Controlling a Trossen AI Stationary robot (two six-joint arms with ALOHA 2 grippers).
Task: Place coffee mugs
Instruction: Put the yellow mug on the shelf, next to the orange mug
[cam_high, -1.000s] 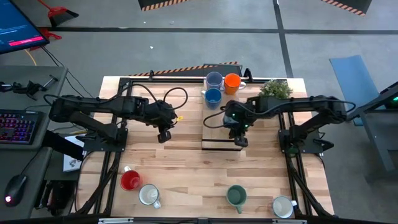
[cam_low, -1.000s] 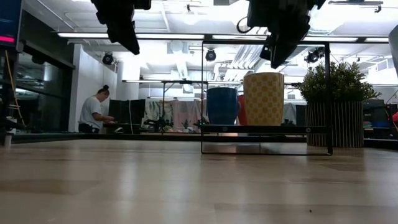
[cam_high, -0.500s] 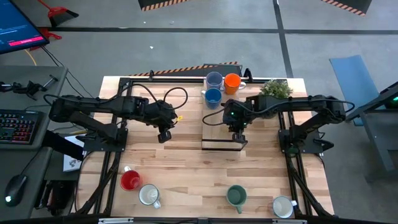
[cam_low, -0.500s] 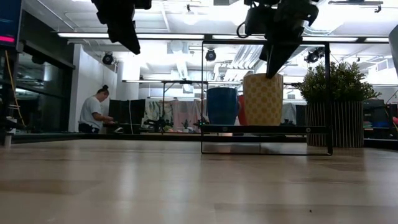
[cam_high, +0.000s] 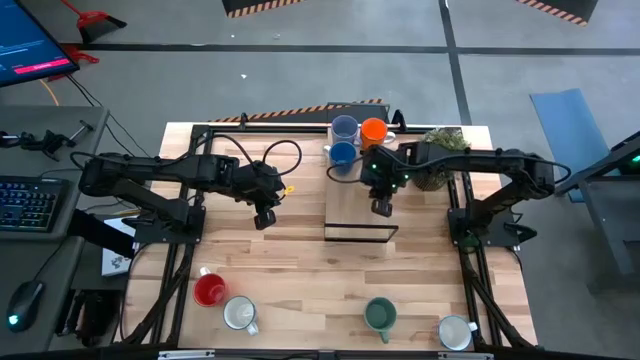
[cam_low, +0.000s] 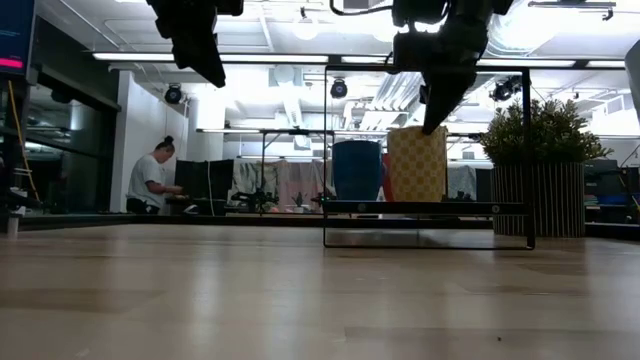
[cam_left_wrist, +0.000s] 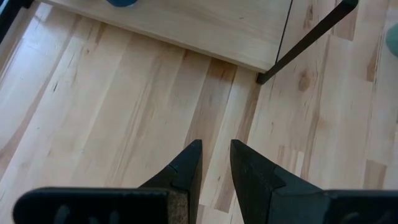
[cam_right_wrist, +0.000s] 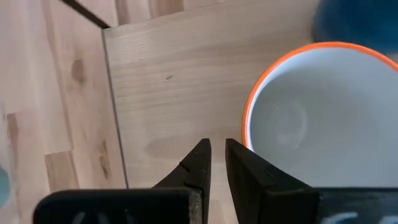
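**Mugs Split Between Rack and Front Edge of the Table**

Three coffee mugs stood together at the rear of the black wire rack near the table's back edge: a light blue mug, a dark blue mug just in front of it, and an orange mug beside the light blue one. In the low view a yellow patterned mug showed on the rack's shelf next to the dark blue one. Four more stood along the front edge of the table: a red mug and a white mug towards the front left corner, a green mug nearer the middle, and another white mug at the front right corner.

The right gripper hovered over the rack, its fingers nearly together and holding nothing, the yellow patterned mug's rim close beside them. The left gripper hung above bare wood left of the rack, fingers slightly parted and empty. A potted plant stood by the back right corner.
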